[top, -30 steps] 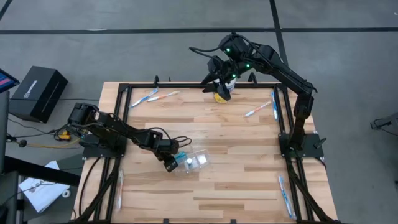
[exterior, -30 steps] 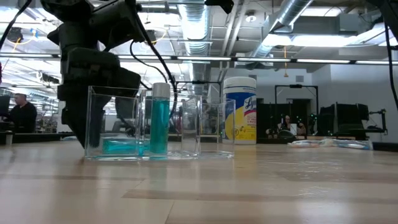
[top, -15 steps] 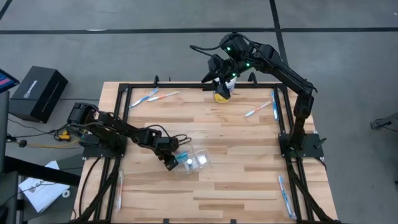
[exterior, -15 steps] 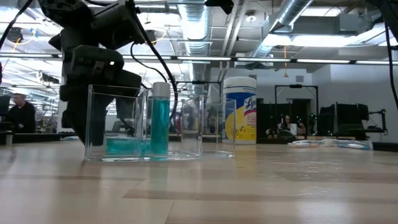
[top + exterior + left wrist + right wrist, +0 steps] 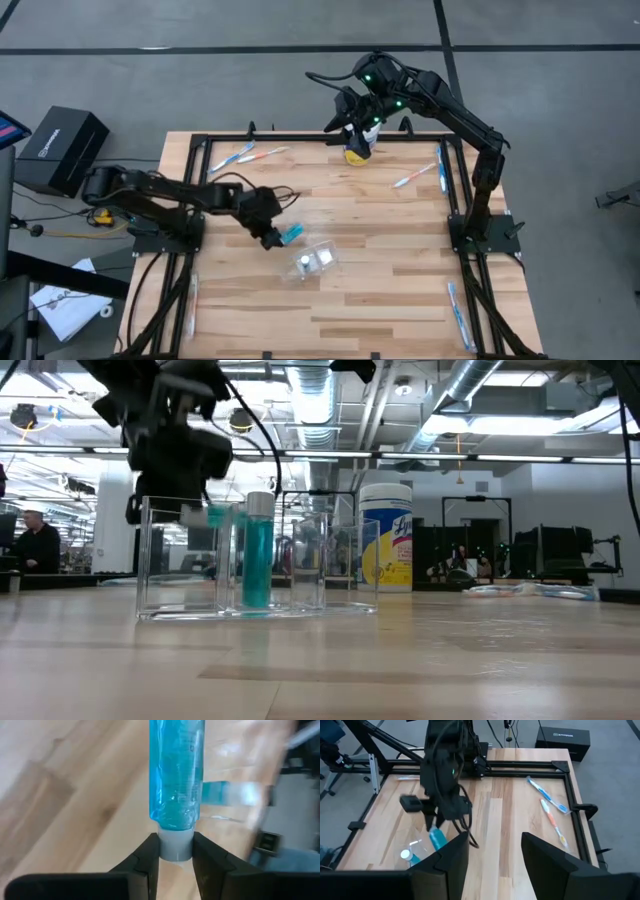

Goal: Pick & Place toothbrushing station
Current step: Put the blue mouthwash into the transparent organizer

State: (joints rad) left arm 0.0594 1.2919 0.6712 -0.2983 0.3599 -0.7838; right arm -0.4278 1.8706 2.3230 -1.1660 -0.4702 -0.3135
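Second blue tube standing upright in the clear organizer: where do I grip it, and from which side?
Take the upright blue tube by its grey cap end, coming straight down from above. It stands vertical in the clear plastic organizer, whose walls block any side approach; only the top sticks out. The left gripper already holds another blue tube by its cap the same way.

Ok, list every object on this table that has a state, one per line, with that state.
left gripper: shut on the blue tube's grey cap, lifted above the table.
blue tube: held off the wood, outside the organizer.
clear organizer: upright on the table, one upright teal tube inside.
wipes canister: upright, lid closed.
right gripper: open, raised over the far edge, holding nothing.
toothbrushes: lying flat by the frame.
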